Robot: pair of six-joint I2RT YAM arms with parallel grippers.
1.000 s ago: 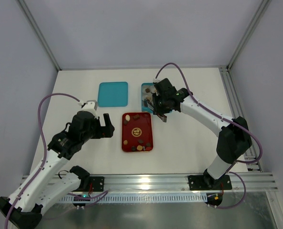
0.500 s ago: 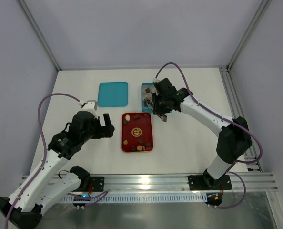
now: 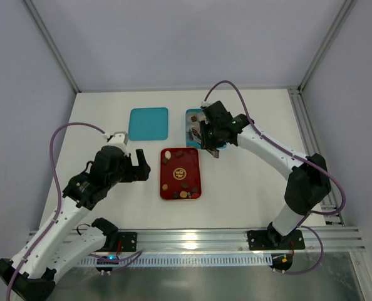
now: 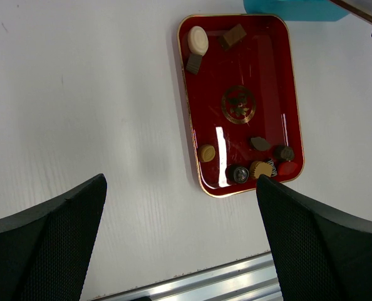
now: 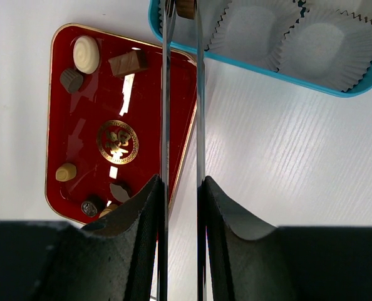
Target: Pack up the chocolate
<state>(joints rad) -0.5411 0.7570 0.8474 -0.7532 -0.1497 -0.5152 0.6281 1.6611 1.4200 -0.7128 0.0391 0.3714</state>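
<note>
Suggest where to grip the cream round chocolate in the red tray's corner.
Probably straight from above: the cream round chocolate lies flat and low. Pinch its rounded sides across the red tray's short axis, one tip by the rim, one in the gap toward the light brown square. A dark piece crowds it along the long axis.

Right pincer (image 5: 182, 7): blades nearly together, brown chocolate piece (image 5: 186, 7) pinched at the tips, over the teal box (image 5: 248, 63) rim. Paper cups (image 5: 252, 28) right of the tips. Red tray (image 5: 92, 113) on the tabletop (image 5: 286, 157) left of the blades, carrying a cream round piece (image 5: 86, 53) and several brown ones.
</note>
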